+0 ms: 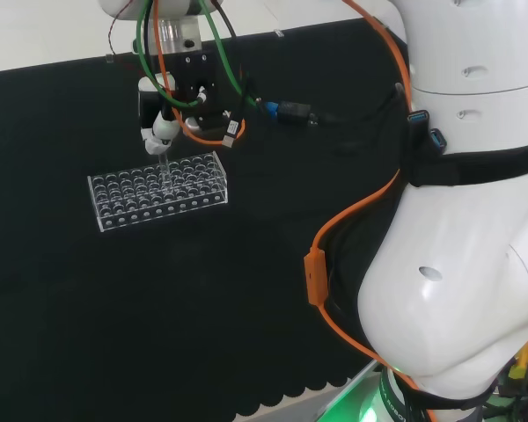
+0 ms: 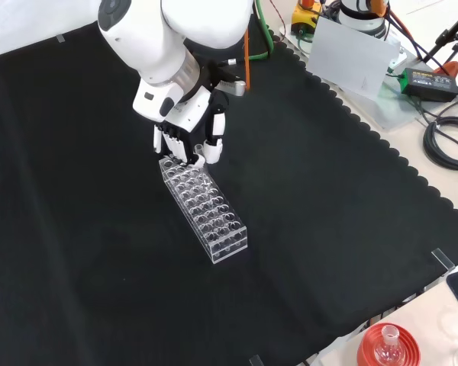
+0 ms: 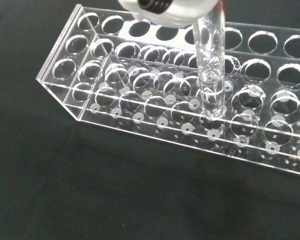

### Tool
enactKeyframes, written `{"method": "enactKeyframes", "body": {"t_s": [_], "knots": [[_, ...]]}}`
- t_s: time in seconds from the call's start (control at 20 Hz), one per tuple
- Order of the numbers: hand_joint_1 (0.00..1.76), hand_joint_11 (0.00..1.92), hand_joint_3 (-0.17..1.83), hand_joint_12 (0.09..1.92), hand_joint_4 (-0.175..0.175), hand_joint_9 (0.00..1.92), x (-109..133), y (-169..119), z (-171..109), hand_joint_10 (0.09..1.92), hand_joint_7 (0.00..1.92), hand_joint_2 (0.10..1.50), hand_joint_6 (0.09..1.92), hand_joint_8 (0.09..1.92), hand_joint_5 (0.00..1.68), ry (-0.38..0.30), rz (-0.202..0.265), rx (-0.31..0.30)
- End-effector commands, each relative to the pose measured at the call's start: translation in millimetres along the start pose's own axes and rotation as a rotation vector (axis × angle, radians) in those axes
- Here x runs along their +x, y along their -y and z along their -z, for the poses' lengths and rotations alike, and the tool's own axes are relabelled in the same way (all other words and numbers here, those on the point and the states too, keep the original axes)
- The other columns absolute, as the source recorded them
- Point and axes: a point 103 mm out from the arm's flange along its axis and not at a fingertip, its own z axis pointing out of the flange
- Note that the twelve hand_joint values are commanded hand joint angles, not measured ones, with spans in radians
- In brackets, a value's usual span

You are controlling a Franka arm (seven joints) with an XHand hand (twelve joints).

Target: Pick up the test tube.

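A clear plastic test tube rack (image 1: 158, 195) with several rows of holes lies on the black cloth. A clear glass test tube (image 3: 210, 65) stands upright in one of its middle holes, its lower end still inside the rack (image 3: 140, 115). The black and white hand (image 1: 163, 114) hangs tilted above the rack, fingers pointing down and pinching the top of the tube (image 1: 164, 171). In the front view the hand (image 2: 187, 141) sits over the far end of the rack (image 2: 206, 213), and the tube's top shows among the fingers. A white fingertip (image 3: 175, 10) sits beside the tube's top.
A red ribbed stand with a small flask (image 2: 388, 347) sits off the cloth at the front view's lower right. A white sheet (image 2: 351, 57), a black power block (image 2: 427, 80) and coiled cables (image 2: 446, 141) lie beyond the cloth's scalloped edge. The arm's white links (image 1: 475, 220) stand at the head view's right.
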Motion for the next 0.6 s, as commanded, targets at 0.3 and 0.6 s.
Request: {"method": "enactKeyframes", "body": {"t_s": [0.3,0.6], "knots": [[1.41,0.68,-0.02,1.25,-0.175,1.19,0.5,4.4,11.4,0.45,1.33,1.0,0.64,0.72,1.19,0.016,0.004,-0.015],[1.41,0.68,-0.03,1.25,-0.175,1.2,4.0,9.7,28.9,0.42,1.35,1.0,0.61,0.69,1.2,0.043,0.008,-0.027]]}}
